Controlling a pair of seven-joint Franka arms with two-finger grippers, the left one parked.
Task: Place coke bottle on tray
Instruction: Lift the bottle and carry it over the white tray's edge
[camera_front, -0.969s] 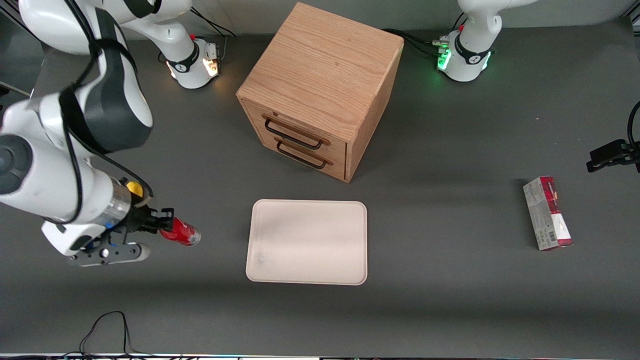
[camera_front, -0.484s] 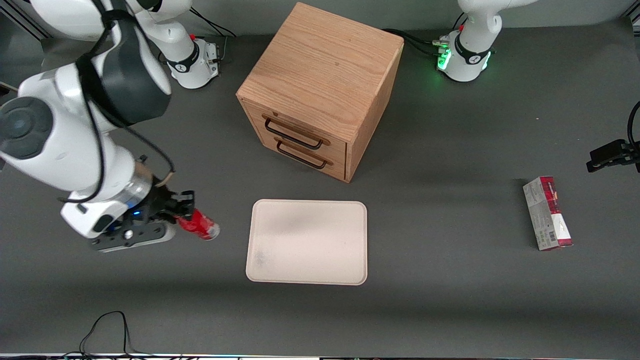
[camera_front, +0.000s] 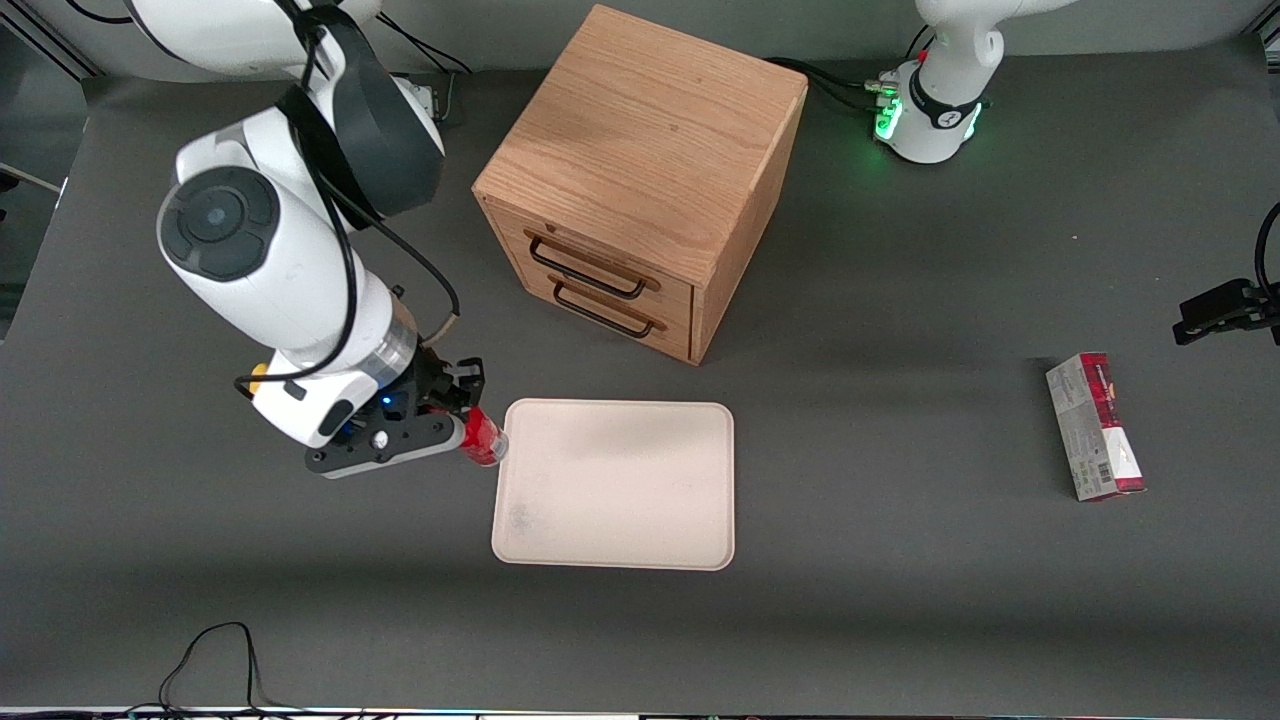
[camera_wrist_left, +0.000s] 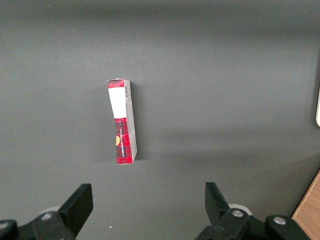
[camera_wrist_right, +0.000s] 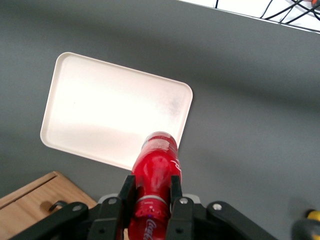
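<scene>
My right gripper (camera_front: 462, 412) is shut on the coke bottle (camera_front: 483, 437), a small red bottle held in the air with its base pointing out. In the front view the bottle hangs just at the tray's edge nearest the working arm. The tray (camera_front: 620, 500) is a flat cream rectangle lying on the dark table in front of the drawer cabinet. From the right wrist view the coke bottle (camera_wrist_right: 155, 170) sits between the two black fingers (camera_wrist_right: 126, 192), and the tray (camera_wrist_right: 100, 115) lies below it, with the bottle's base over the tray's rim.
A wooden drawer cabinet (camera_front: 640, 180) with two black handles stands farther from the front camera than the tray. A red and white carton (camera_front: 1094, 427) lies toward the parked arm's end of the table. A yellow lump (camera_front: 258, 373) peeks out beside the working arm's wrist.
The right arm has carried the coke bottle sideways from the working arm's end of the table to the tray's edge. The grip on the bottle has stayed the same.
</scene>
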